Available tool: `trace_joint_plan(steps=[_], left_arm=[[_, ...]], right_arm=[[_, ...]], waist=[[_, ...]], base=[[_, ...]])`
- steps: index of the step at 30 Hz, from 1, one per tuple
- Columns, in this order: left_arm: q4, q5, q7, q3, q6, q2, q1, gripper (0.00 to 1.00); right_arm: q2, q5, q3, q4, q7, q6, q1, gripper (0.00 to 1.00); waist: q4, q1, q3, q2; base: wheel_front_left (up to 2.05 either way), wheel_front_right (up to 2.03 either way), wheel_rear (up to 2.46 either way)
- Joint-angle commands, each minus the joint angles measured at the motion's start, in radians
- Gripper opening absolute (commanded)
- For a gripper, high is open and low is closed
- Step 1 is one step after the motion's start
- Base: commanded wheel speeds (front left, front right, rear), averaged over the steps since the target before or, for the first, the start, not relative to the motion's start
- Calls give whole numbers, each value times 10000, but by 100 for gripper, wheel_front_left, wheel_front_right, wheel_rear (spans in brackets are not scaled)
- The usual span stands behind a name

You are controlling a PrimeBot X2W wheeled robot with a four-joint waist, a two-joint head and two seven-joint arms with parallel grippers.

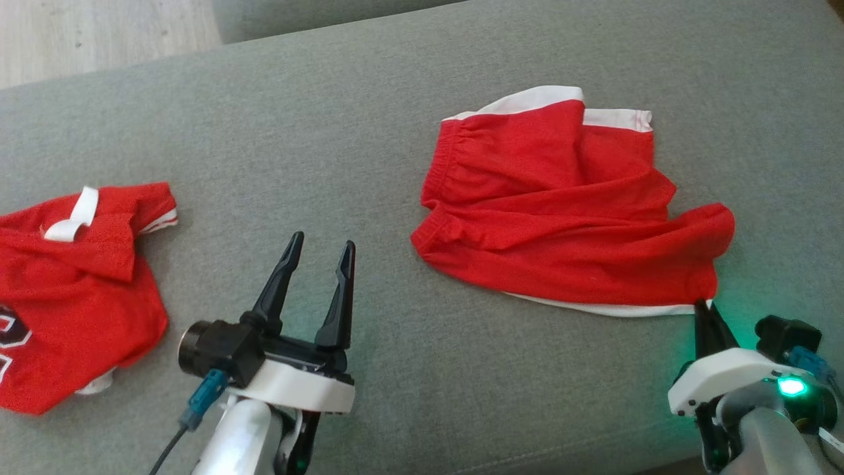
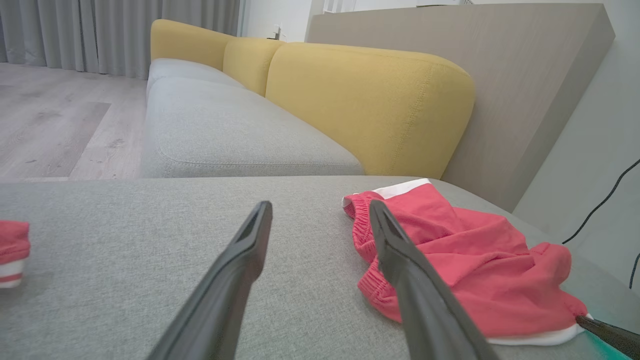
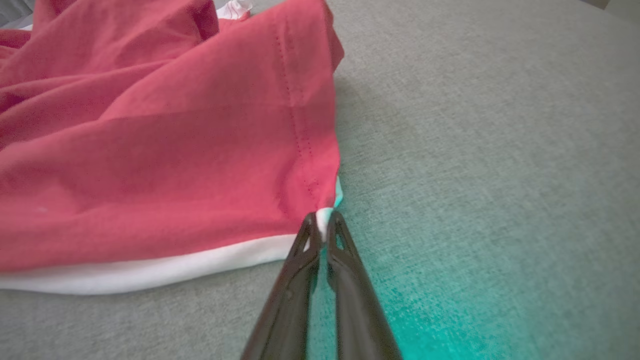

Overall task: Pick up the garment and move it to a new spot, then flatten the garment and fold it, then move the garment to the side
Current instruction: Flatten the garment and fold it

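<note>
The garment (image 1: pixel 567 204) is a pair of red shorts with white trim, lying rumpled on the grey sofa seat (image 1: pixel 369 145) at the right of the head view. My right gripper (image 1: pixel 704 307) is shut on the white corner of its near hem. In the right wrist view the right gripper (image 3: pixel 323 220) pinches that white edge of the garment (image 3: pixel 165 150) between its fingertips. My left gripper (image 1: pixel 323 247) stands open above bare cushion, left of the shorts. From the left wrist, the left gripper (image 2: pixel 320 210) frames empty fabric with the garment (image 2: pixel 465 260) to its right.
A second red garment (image 1: pixel 72 290) with white trim lies at the left edge of the seat. Yellow backrest cushions (image 2: pixel 370 105) and another grey seat (image 2: pixel 225 130) stand beyond. Wooden floor (image 1: pixel 99 33) lies past the far left edge. A black cable (image 2: pixel 600 200) hangs at the right.
</note>
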Motion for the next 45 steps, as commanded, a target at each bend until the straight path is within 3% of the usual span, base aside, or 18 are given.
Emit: trace_joint_plan(steps=[1, 15, 21, 30, 33, 45], left_arm=[[-296, 114, -80, 371, -45, -3, -382, 100], [-93, 311, -80, 149, -62, 14, -587, 100], [697, 250, -63, -1195, -65, 345, -1182, 100], [2904, 274, 532, -4236, -66, 1182, -3082, 100], [3540, 596, 393, -4547, -60, 1312, -3599, 100], [4523, 968, -54, -5346, -44, 862, -4485, 100]], right_arm=[[-70, -6, 185, -119, -154, -9, -269, 0], [-70, -825, -855, -1382, -508, -9, -273, 0], [-70, -712, -737, -1841, -234, -9, -270, 0], [-70, -471, -412, -2269, 55, -9, -418, 0], [-70, -422, -379, -2342, 75, -9, -470, 0], [-70, -234, -237, -2301, 14, -9, -543, 0]], waist=[[-50, 0, -11, 0], [-632, 0, -19, 0], [-791, 0, 206, 0], [-1128, 0, 799, 0], [-1186, 0, 945, 0], [-1342, 0, 1254, 0]], base=[[0, 0, 0], [0, 0, 0], [0, 0, 0], [0, 0, 0], [0, 0, 0], [0, 0, 0]])
